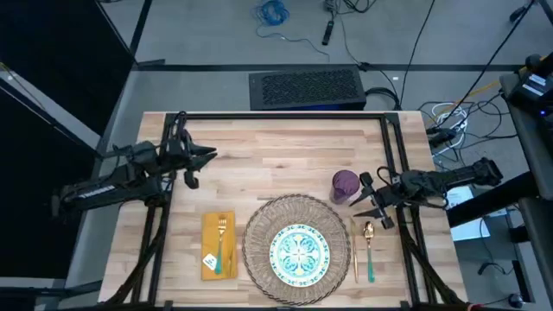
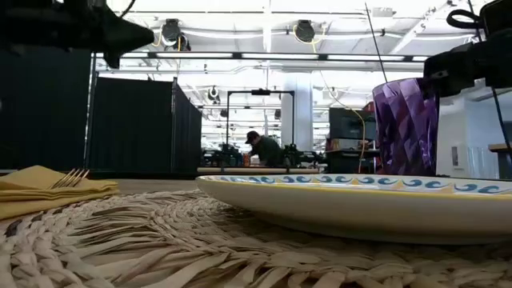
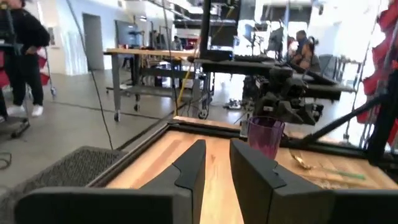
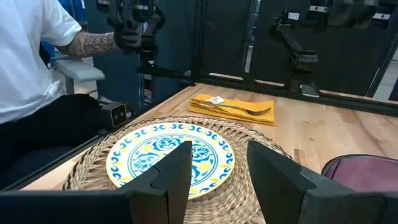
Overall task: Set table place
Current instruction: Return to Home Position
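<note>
The main risk lay with the right gripper, whose fingers stood apart and empty just beside the purple tumbler, at about the tumbler's 4 o'clock in the high view. With the arm due to go home, a pull-back that swung toward 10 o'clock, or that did not lift first, could have let a finger clip the tumbler's wall. The tumbler looked tall and light, so a knock would likely have tipped it toward the plate or slid it off its spot. A second hazard sat under the same wrist: the bowl of the teal-handled spoon and the tip of the gold knife lay near the fingers at their 6 o'clock, so a low sweep might have dragged them out of line. Taking the woven mat as the dial, the tumbler stood at 1 o'clock just off its rim. The knife and spoon lay side by side at 3 o'clock, and the yellow napkin carrying the fork lay at 9 o'clock. The plate sat on the mat, a little toward its 5 o'clock. Nothing was between the right fingers; in the right wrist view the plate and mat showed through the gap, with the tumbler off to one side. The left gripper hovered over bare table at the mat's 10 o'clock, well apart from the setting, its fingers showing a narrow gap and holding nothing.
</note>
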`<state>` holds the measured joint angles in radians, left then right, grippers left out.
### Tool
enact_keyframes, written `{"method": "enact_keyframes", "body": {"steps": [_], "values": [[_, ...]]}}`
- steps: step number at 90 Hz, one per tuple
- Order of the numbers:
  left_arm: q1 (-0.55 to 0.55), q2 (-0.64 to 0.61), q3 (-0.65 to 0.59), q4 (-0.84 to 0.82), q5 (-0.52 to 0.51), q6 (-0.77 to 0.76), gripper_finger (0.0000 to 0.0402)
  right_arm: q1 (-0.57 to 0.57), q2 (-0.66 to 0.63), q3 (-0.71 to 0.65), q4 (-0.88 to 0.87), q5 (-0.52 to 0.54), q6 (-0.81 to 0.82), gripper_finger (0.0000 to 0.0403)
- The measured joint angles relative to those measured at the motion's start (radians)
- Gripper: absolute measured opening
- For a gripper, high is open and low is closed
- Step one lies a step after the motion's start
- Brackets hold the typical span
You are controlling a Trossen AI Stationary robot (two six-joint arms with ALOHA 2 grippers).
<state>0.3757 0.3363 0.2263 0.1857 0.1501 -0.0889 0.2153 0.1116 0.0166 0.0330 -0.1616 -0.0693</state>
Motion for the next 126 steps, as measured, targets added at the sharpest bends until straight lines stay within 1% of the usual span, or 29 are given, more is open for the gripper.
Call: {"method": "enact_keyframes", "body": {"steps": [4, 14, 22, 30, 38, 48, 52, 58, 63, 68, 86, 126], "values": [[-0.008, 0.002, -0.037, 0.034, -0.032, -0.013, 0.0058, 0.0, 0.0, 0.0, 0.0, 0.001, 0.0, 0.0141], [-0.027, 0.003, -0.111, 0.125, -0.173, -0.034, 0.0058, 0.0, 0.0, 0.0, 0.0, 0.002, -0.001, 0.0141], [-0.038, 0.002, -0.14, 0.146, -0.231, -0.032, 0.0058, 0.0, 0.0, 0.0, -0.001, 0.005, -0.001, 0.0141], [-0.044, 0.002, -0.168, 0.182, -0.244, -0.027, 0.0058, 0.0, 0.0, 0.0, -0.001, 0.005, 0.0, 0.0141], [-0.052, -0.003, -0.218, 0.301, -0.218, -0.035, 0.0058, 0.0, 0.0, 0.0, -0.001, 0.005, 0.0, 0.0141], [-0.074, -0.006, -0.218, 0.325, -0.21, -0.028, 0.0058, 0.0, 0.0, 0.0, -0.001, 0.005, 0.0, 0.0141], [-0.081, -0.006, -0.218, 0.302, -0.21, -0.027, 0.0058, 0.0, 0.0, 0.0, -0.001, 0.005, -0.004, 0.0141], [-0.086, -0.006, -0.218, 0.206, -0.214, -0.015, 0.0058, 0.0, 0.0, 0.0, -0.002, 0.007, -0.012, 0.0141], [-0.089, -0.005, -0.218, 0.119, -0.241, -0.022, 0.0058, 0.0, 0.0, 0.0, -0.002, 0.008, -0.016, 0.0141], [-0.089, -0.004, -0.218, 0.073, -0.257, -0.03, 0.0058, 0.0, 0.0, 0.0, -0.002, 0.008, -0.017, 0.0141], [-0.089, -0.005, -0.218, 0.053, -0.258, 0.0, 0.0058, 0.0, 0.0, 0.0, -0.002, 0.009, -0.014, 0.0141], [-0.089, -0.005, -0.218, -0.134, -0.264, 0.018, 0.0058, 0.0, 0.0, 0.0, -0.002, 0.009, -0.025, 0.0141]]}}
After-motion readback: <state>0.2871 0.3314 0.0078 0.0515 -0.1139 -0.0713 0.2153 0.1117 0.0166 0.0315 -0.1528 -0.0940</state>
